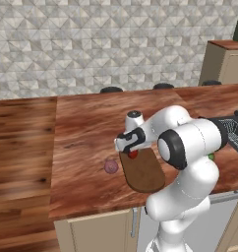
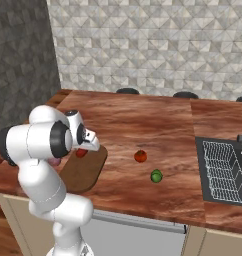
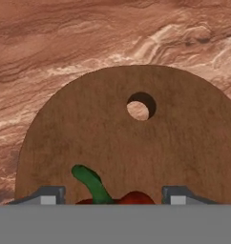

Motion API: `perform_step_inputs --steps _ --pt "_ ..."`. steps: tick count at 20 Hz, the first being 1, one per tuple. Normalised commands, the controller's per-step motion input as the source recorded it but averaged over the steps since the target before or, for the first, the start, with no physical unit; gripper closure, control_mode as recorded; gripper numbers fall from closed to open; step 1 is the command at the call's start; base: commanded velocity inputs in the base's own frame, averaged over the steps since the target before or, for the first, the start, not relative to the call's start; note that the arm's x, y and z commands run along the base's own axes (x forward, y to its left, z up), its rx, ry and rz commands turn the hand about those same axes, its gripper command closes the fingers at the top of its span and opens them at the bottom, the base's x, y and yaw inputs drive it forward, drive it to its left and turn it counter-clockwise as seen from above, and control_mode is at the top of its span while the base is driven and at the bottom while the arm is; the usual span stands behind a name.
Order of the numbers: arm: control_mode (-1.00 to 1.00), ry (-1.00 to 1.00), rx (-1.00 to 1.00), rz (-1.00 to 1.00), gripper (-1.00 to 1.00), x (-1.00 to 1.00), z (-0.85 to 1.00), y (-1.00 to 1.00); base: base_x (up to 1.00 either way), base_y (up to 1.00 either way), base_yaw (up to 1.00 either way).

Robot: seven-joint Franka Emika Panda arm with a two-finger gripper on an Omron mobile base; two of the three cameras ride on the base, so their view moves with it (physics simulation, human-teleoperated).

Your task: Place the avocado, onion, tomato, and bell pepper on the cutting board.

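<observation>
The left base view looks forward and down from behind the arm's left side, taking in the surface (image 1: 91, 128), the cutting board (image 1: 143, 174) at mid-distance and the tiled back wall (image 1: 101, 44). The right base view faces the same way from the arm's right, sharing that board (image 2: 85, 172) and surface (image 2: 143, 125), and adding the sink's wire rack (image 2: 223, 170). The hand view sits very close above the board's rounded end (image 3: 131, 143), looking straight down along the tool (image 3: 109, 196).

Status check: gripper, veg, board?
Gripper open astride bell pepper on cutting board. Onion, tomato, avocado off board. Nothing in the way.
</observation>
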Motion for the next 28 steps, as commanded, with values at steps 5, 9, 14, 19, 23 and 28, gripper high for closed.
perform_step_inputs --steps 5,9,14,19,23,28 --pt "-1.0 0.0 0.0 0.0 -1.0 -0.01 0.0 0.0 0.0 0.0 0.0" --pt "-1.0 0.0 0.0 0.0 -1.0 -0.03 0.06 0.0 0.0 0.0 0.0" --pt "-1.0 -0.01 0.0 0.0 -1.0 -0.12 0.27 -0.08 0.0 0.0 0.0" --pt "-1.0 -0.03 0.0 0.0 -1.0 -0.2 0.41 -0.22 0.0 0.0 0.0" --pt "-1.0 0.0 0.01 0.0 -1.0 -0.24 0.39 -0.33 0.0 0.0 0.0" --pt "-1.0 0.0 0.01 0.0 -1.0 -0.21 0.29 -0.39 0.0 0.0 0.0"
